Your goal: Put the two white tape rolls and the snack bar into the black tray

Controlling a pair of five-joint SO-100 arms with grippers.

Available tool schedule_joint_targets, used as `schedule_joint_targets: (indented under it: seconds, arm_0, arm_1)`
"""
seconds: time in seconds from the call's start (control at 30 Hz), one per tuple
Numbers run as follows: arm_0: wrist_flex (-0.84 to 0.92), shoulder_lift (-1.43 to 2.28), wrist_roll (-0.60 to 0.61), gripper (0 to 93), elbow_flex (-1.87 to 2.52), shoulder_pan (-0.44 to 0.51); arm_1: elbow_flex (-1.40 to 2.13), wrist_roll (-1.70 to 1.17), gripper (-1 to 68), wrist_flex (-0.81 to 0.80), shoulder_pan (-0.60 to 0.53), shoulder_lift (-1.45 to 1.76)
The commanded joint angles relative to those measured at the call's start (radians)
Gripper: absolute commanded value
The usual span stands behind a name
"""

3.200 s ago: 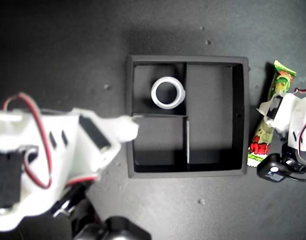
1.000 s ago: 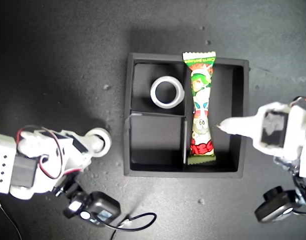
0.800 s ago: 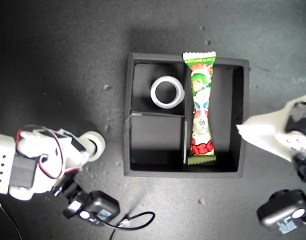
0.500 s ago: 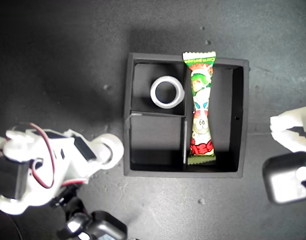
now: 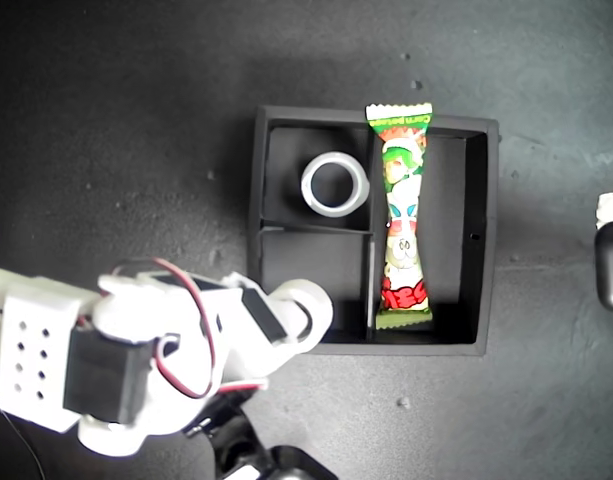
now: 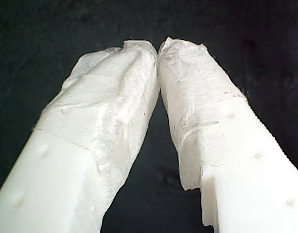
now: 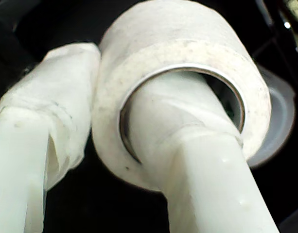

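Jaws clamped through tape roll (image 7: 183,63)

— How many tape rolls do you count?
— Two white tape rolls: one (image 5: 335,184) lying in a small compartment, another (image 5: 303,310) at the tray's near corner by the exterior view's lower left.
— Snack bars?
— One snack bar (image 5: 403,216).
— Trays?
— One black tray (image 5: 490,240), with three compartments: two small, one long.
— Arms?
— Two, each with one pincer.
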Motion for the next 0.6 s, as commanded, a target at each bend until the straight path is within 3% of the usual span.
schedule_joint_targets:
  seconds: [0.0,0.1,0.2,0.4,0.57]
  arm_0:
    - [0.020,-0.014,0.014,0.3,-0.091,-0.012]
    - [0.064,-0.054,0.012,11.5,-0.144,-0.008]
    - [0.117,-0.087,0.002,17.0,-0.201,-0.002]
    - [0.190,-0.089,-0.008,16.6,-0.239,-0.003]
    - [0.219,0.124,-0.037,4.2,-0.011,-0.028]
  arm_1:
    - [0.031,0.012,-0.5,-0.021,-0.011,0.084]
    - [0.084,0.025,-0.5,-0.028,-0.011,0.160]
    - [0.127,0.032,-0.5,-0.032,-0.011,0.229]
    - [0.146,0.029,-0.5,-0.026,-0.012,0.261]
    - [0.230,0.041,-0.5,0.005,-0.023,0.351]
